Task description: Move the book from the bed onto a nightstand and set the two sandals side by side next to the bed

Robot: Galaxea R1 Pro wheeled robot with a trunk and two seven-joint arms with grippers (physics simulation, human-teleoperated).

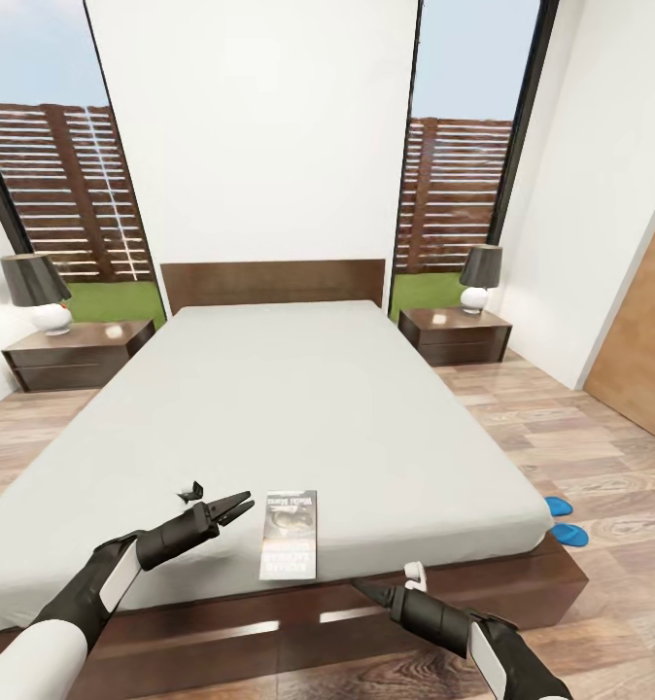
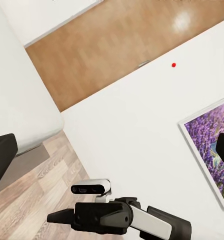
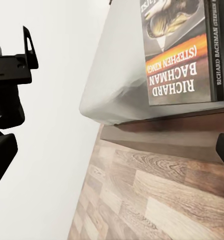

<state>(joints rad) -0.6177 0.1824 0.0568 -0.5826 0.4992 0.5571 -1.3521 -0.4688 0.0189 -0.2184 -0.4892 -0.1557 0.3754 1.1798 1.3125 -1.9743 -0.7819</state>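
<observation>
The book (image 1: 289,535) lies flat at the foot edge of the bed (image 1: 298,399), its dark cover with an orange band close up in the right wrist view (image 3: 184,55). My left gripper (image 1: 248,501) hovers over the mattress just left of the book, its fingers apart. Lower down, in front of the dark bed frame and right of the book, my right gripper (image 1: 359,584) is also open. The two blue sandals (image 1: 559,506) (image 1: 568,534) rest on the floor by the bed's right foot corner. A nightstand (image 1: 80,352) stands left of the headboard, another (image 1: 456,333) right.
Each nightstand carries a lamp (image 1: 36,290) (image 1: 480,277). A wooden door (image 1: 648,340) is in the right wall. Wood-plank floor runs along both sides of the bed, wider on the right. Two tall windows flank the headboard wall.
</observation>
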